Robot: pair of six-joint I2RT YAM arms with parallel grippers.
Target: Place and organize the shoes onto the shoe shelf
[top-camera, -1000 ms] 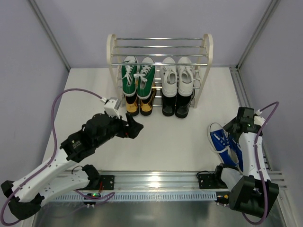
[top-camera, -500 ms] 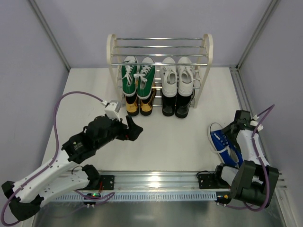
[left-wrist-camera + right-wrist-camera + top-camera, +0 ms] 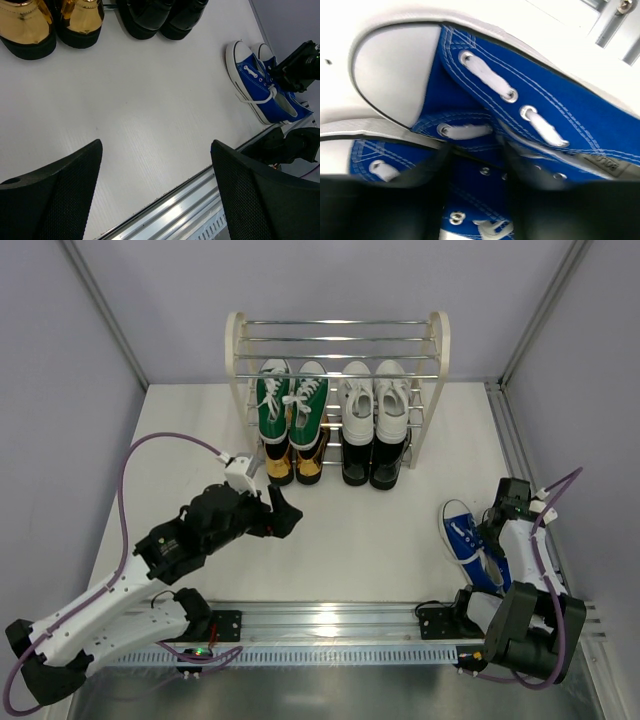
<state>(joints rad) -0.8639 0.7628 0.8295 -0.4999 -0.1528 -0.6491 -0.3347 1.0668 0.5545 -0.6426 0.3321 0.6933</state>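
Observation:
The shoe shelf (image 3: 238, 360) stands at the back. Green sneakers (image 3: 290, 405) and white sneakers (image 3: 373, 400) fill its middle tier; gold loafers (image 3: 292, 462) and black dress shoes (image 3: 372, 465) sit below them. The blue sneakers (image 3: 463, 532) lie side by side on the table at the right. My right gripper (image 3: 497, 530) is down on them. In the right wrist view its fingers are closing on the inner canvas walls of the blue sneakers (image 3: 545, 100), so the right gripper (image 3: 477, 170) is not yet shut on them. My left gripper (image 3: 283, 505) hovers open and empty in front of the loafers.
The shelf's top tier of chrome rods (image 3: 340, 335) holds nothing. An aluminium rail (image 3: 330, 625) runs along the near edge. In the left wrist view the left gripper (image 3: 157, 170) hangs over bare table, with the blue sneakers (image 3: 257, 82) and loafers (image 3: 30, 25) ahead of it.
My right gripper dropped onto the blue sneakers and began closing from wide open onto their inner walls. The left arm barely moved.

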